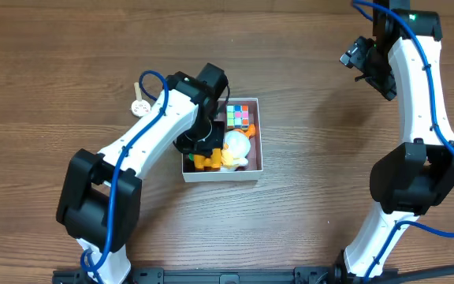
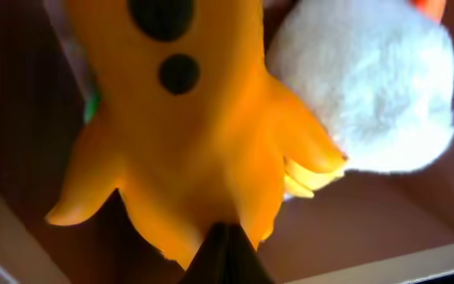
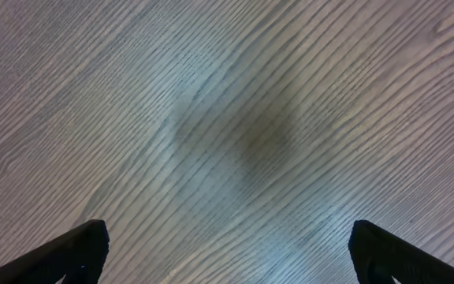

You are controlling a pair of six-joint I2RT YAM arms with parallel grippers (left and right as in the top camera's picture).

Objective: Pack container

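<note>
The container [image 1: 256, 134] is a white-walled square box at the table's middle; its mauve floor [image 2: 361, 225] shows in the left wrist view. Inside lie a colour cube [image 1: 239, 117], a white plush toy [image 1: 237, 144] [image 2: 369, 87] and an orange toy with dark spots [image 1: 205, 161] [image 2: 187, 134]. My left gripper [image 1: 198, 147] [image 2: 225, 237] reaches into the box's left side, its fingers shut together on the orange toy's lower end. My right gripper [image 1: 361, 59] [image 3: 227, 252] is open and empty above bare wood at the far right.
A small beige trinket [image 1: 139, 105] lies on the table left of the box, next to my left arm. The wooden table [image 1: 321, 158] surrounds the box.
</note>
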